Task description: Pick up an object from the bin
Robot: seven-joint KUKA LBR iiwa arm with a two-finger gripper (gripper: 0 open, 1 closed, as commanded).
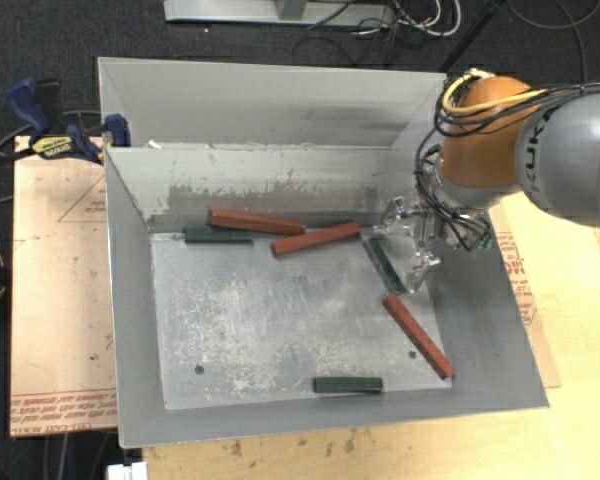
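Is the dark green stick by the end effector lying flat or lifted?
Lying flat: the dark green stick rests along the bin floor beside the end effector.

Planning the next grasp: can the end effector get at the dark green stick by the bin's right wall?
Probably yes: the end effector is right beside the dark green stick, with nothing lying on it. The bin's right wall is close, so clearance may be tight.

brand name KUKA on the robot arm, no other readable text, no other legible labels, brands, numbers or signs anywhere
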